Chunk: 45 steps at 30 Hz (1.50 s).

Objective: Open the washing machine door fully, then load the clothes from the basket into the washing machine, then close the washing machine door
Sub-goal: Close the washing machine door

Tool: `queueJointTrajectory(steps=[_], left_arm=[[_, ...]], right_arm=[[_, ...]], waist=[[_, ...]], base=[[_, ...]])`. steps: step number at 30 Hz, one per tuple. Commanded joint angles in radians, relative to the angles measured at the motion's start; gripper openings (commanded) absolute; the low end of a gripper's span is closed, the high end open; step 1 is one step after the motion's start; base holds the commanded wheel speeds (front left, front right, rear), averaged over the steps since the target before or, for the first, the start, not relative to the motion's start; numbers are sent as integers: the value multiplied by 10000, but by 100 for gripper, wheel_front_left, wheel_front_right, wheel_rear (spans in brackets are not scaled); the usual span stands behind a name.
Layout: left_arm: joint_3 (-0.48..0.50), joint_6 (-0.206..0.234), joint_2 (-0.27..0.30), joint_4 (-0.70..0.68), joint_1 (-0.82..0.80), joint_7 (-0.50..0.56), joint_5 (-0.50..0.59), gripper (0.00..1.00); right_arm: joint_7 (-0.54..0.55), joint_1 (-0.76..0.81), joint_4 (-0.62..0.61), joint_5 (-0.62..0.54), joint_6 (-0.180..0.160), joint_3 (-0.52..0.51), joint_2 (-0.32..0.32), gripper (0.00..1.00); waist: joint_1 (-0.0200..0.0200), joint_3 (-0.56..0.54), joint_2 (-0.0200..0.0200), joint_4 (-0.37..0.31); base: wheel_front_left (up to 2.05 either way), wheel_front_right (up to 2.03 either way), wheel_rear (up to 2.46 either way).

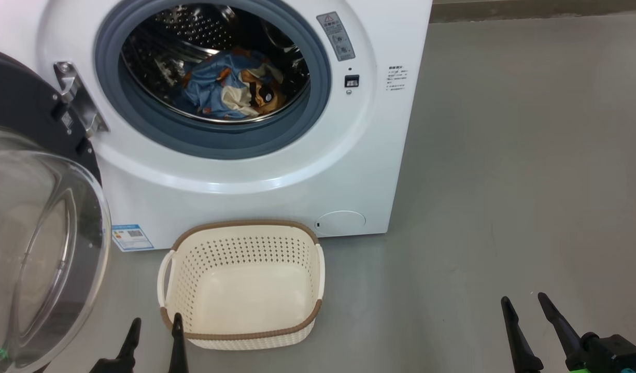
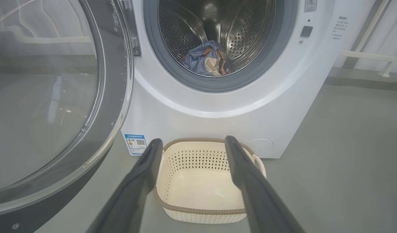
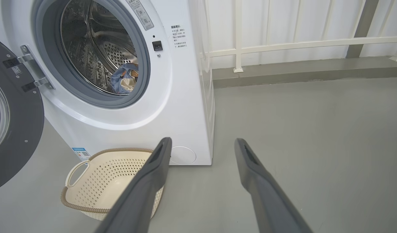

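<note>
glossy black round door (image 1: 32,207) hangs wide open left of the white front-loading washing machine (image 1: 245,176); left gripper (image 1: 157,320) gapes empty before it; cream perforated plastic basket (image 1: 245,225) sits at its foot; light-blue bear-print clothes (image 1: 229,85) lie inside its drum; right gripper (image 1: 524,299) gapes empty off its right

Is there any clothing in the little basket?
No, the basket shows just its bare cream bottom, and the clothes lie inside the washing machine drum.
</note>
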Motion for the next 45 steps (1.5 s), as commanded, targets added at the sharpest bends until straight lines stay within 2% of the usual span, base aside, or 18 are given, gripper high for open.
queueJointTrajectory(steps=[1,10,31,45], left_arm=[[268,62,127,-306,-193,-66,-19,100],[319,138,127,-492,-283,-67,28,100],[470,190,127,-767,-395,-67,-62,100],[397,207,127,-769,-375,-67,-129,100]], right_arm=[[-49,-182,-289,-129,16,167,-109,100],[-49,-496,-393,-238,16,288,-305,100],[-49,-1559,-565,-381,16,1050,-1068,100],[-49,-1643,-508,-396,16,1201,-1056,100]], waist=[[0,48,0,103],[0,154,0,800],[0,265,0,3799],[0,197,0,4803]], base=[[0,0,0],[0,0,0],[0,0,0],[0,0,0]])
